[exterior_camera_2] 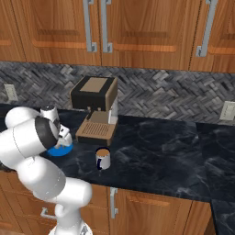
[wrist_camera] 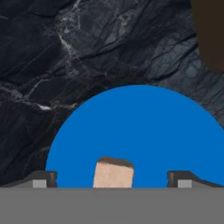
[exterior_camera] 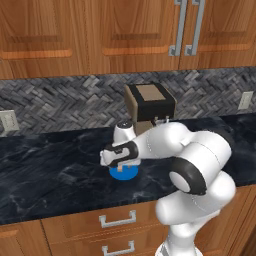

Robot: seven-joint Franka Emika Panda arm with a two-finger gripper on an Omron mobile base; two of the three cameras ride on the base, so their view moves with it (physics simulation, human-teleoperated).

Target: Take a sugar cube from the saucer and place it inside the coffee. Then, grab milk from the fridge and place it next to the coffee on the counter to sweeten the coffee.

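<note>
While the two-finger gripper point(wrist_camera: 112, 180) hangs low over the flat round bright blue saucer point(wrist_camera: 144, 127) on the black marble-look counter point(wrist_camera: 65, 57), its tips stand wide apart. Between them, touching neither, the tiny pale beige sugar cube point(wrist_camera: 113, 173) sits on the saucer. Well aside on the counter stands the small white mug of coffee point(exterior_camera_2: 103, 158), before the brown-and-black coffee machine point(exterior_camera_2: 95, 109).

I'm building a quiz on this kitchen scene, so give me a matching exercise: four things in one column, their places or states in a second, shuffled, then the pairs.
Things:
1. tiny pale beige sugar cube
2. flat round bright blue saucer
3. small white mug of coffee
4. robot's pincer

Places or states:
A. in front of the brown-and-black coffee machine
B. open, fingers either side of the cube
C. lying on the saucer
D. on the black marble-look counter, under the robot's hand

Pairs: 1-C, 2-D, 3-A, 4-B
</note>
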